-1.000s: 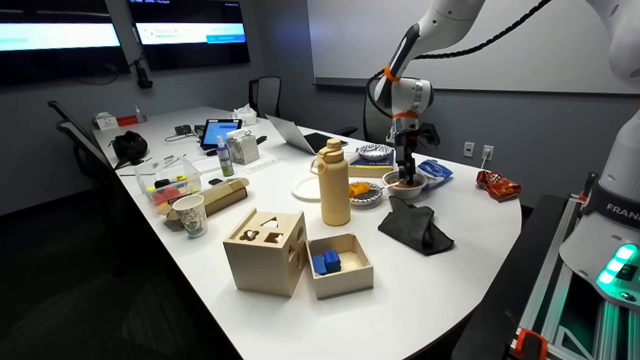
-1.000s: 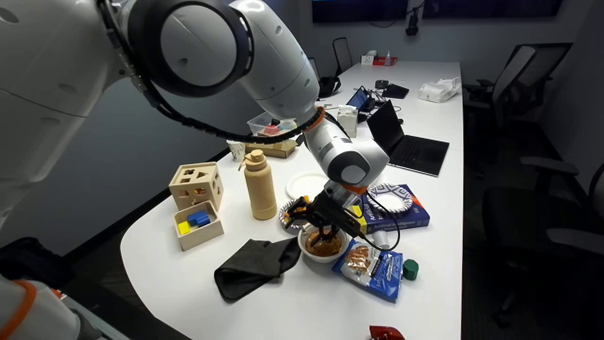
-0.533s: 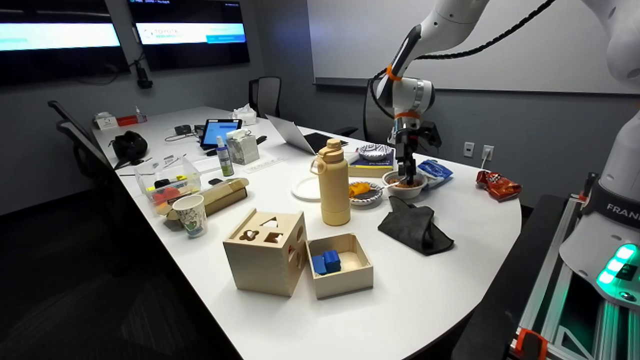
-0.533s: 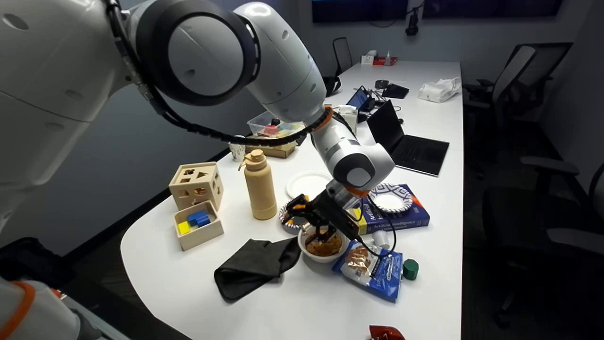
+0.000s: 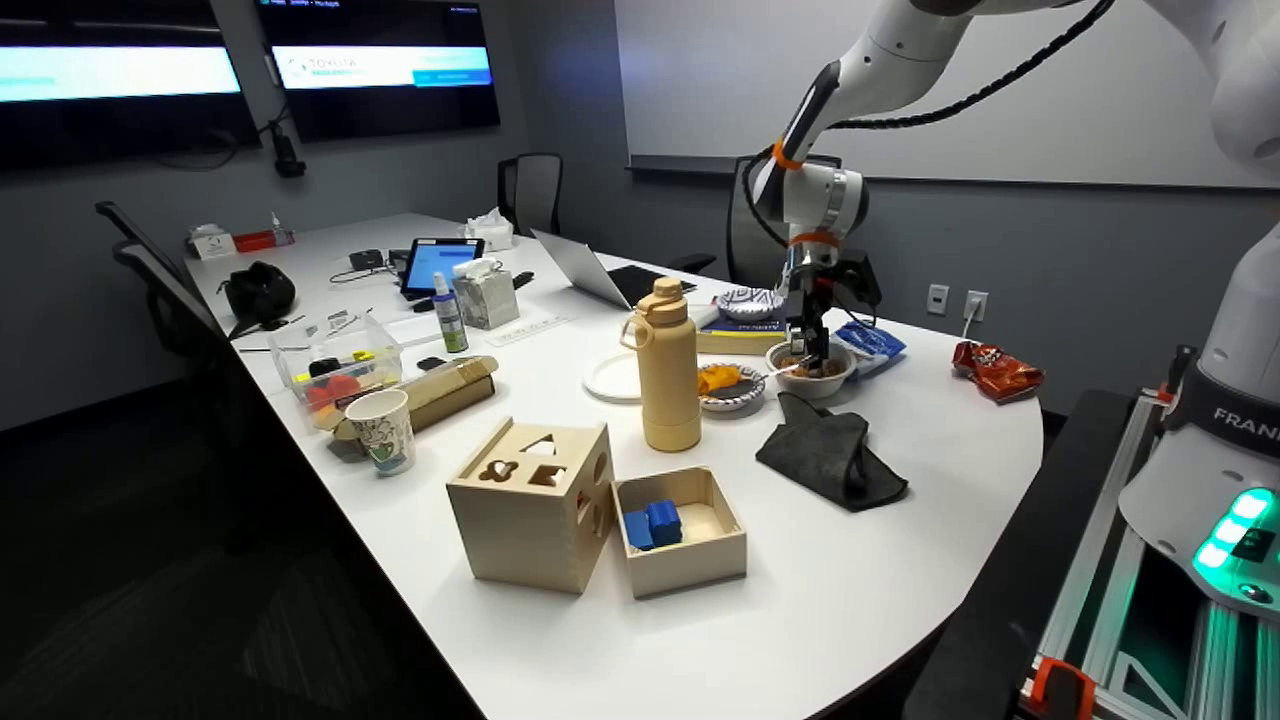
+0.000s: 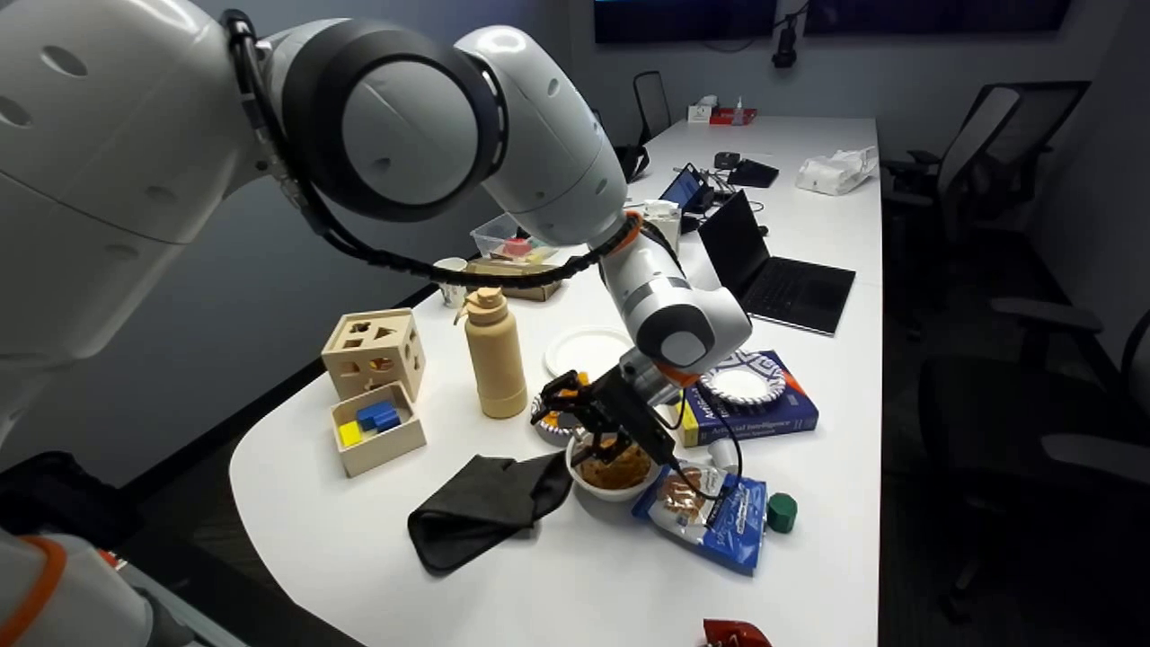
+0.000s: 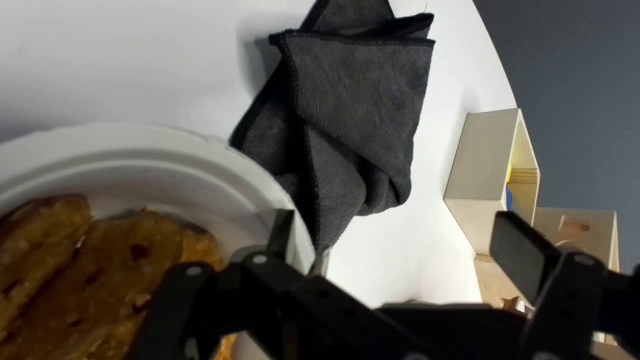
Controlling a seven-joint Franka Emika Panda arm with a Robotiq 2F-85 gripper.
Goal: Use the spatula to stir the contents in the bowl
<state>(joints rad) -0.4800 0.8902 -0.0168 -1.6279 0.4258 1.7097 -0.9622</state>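
The bowl point(image 5: 815, 387) is small, round and pale, with chunky brown contents point(image 7: 100, 280); it also shows in an exterior view point(image 6: 615, 493) and at the lower left of the wrist view point(image 7: 130, 140). My gripper point(image 7: 400, 245) is open, with one finger over the bowl by its rim and the other outside; part of the utensil shows between the pads, close to the finger over the bowl. In an exterior view the gripper point(image 6: 562, 437) is tilted above the bowl's far-left rim. A thin pale utensil point(image 5: 784, 371), perhaps the spatula, leans across the rim; its end is hidden by the gripper and contents.
A dark cloth point(image 6: 490, 508) lies beside the bowl. A blue snack bag point(image 6: 710, 521) touches its other side. A patterned dish with orange food point(image 5: 720, 378), a tan bottle point(image 6: 497, 355), a book point(image 6: 764, 413) and a wooden box point(image 6: 382, 445) stand nearby.
My gripper, open throughout, has hardly moved in the exterior views, still at the bowl where the utensil leans. The bowl has hardly moved.
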